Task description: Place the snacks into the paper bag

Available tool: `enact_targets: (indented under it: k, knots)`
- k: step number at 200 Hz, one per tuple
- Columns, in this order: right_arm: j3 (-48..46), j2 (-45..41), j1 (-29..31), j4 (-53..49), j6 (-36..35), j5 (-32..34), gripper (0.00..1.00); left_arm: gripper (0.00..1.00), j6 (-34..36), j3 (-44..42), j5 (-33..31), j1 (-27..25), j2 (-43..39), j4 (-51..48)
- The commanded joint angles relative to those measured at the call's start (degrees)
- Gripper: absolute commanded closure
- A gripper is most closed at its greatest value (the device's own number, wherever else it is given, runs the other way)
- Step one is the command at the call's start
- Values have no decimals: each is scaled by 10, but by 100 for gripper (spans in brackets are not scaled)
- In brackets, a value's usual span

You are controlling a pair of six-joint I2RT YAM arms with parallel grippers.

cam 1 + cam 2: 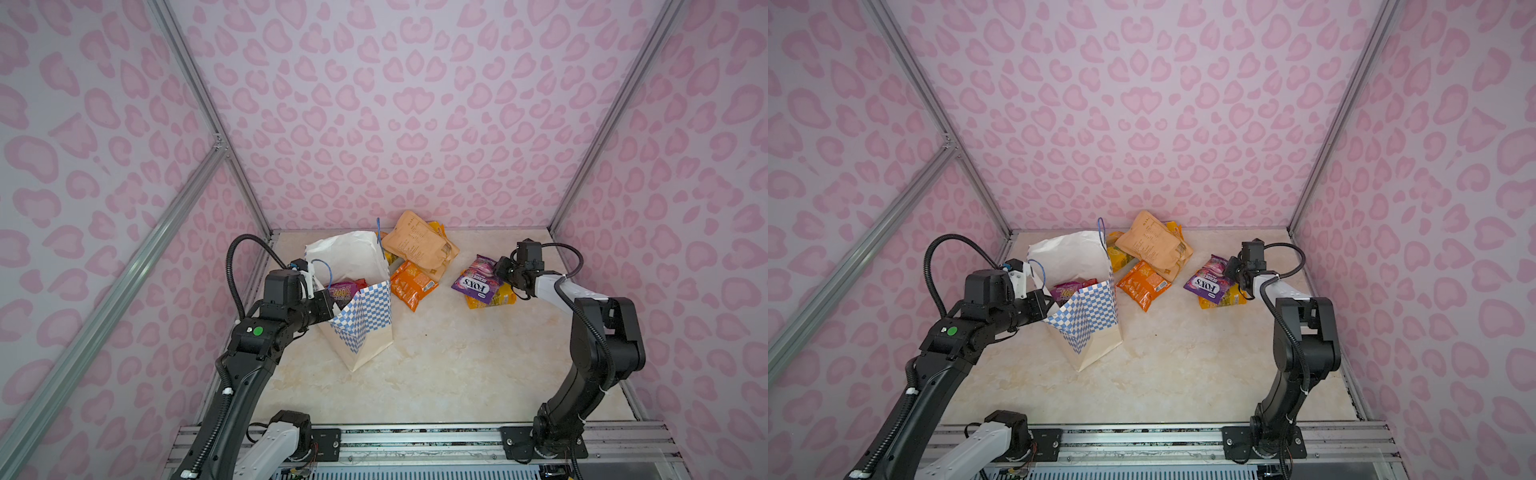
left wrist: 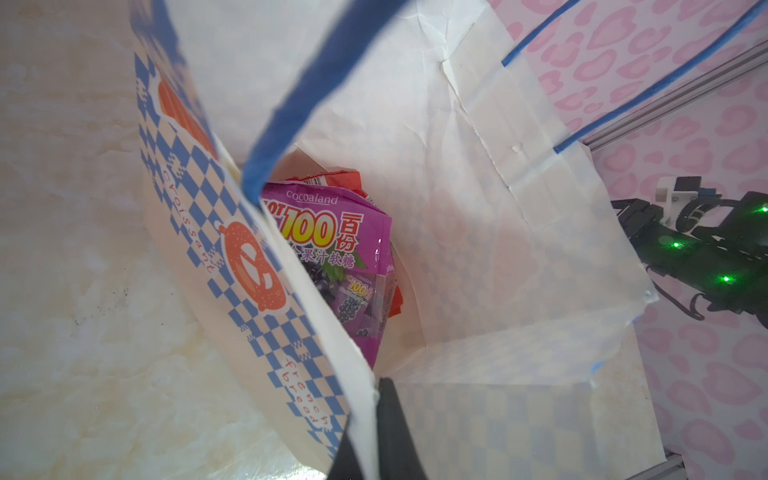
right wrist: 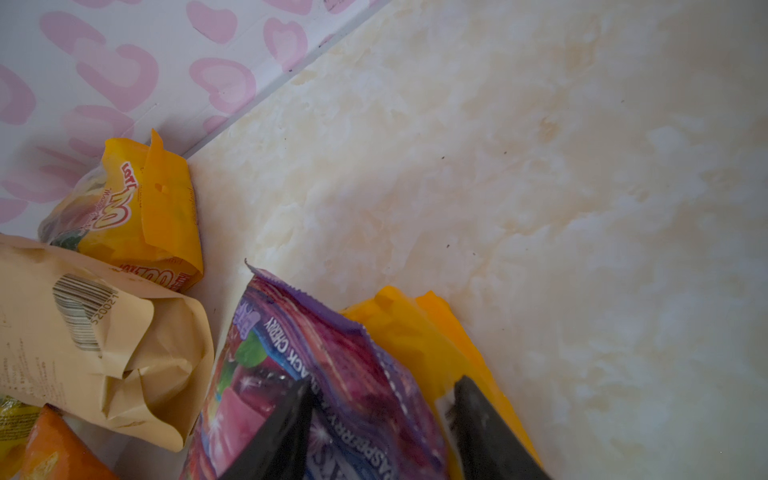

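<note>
Left gripper (image 2: 368, 436) clenched on paper bag (image 1: 365, 320) rim, one finger hidden behind paper. Inside bag: magenta packet (image 2: 332, 245), red packet (image 2: 340, 179) mostly covered. Right of bag, right gripper (image 3: 384, 386) straddles purple packet (image 3: 332, 353); whether it pinches, cannot tell.
</note>
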Motion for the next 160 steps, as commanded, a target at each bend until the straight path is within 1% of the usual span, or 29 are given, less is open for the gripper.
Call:
enact_targets:
  k: [1,25,41,44,51,84,94,124,160]
  knots:
    - [-6,-7,6,13,-17,-10,57,96,1,-1,9,4,-2,35]
    - [-5,-5,7,7,-24,-8,74,96,1,-2,12,6,-3,37]
    - [-5,-6,8,8,-26,-8,77,96,1,-3,11,6,-3,36]
    - [-6,-6,8,9,-27,-9,80,96,1,-3,10,6,-4,35]
    - [-4,-7,8,9,-27,-10,83,96,1,-4,10,6,-4,36]
    - [-4,-19,10,15,-30,-28,94,96,1,-4,10,6,-3,36]
    - [-6,-27,13,16,-30,-33,100,96,1,-5,10,7,-3,36]
    - [-24,-69,36,15,-32,-41,100,96,1,-6,9,7,-1,36]
    - [-38,-128,89,-9,-33,-36,100,96,1,-6,10,7,1,35]
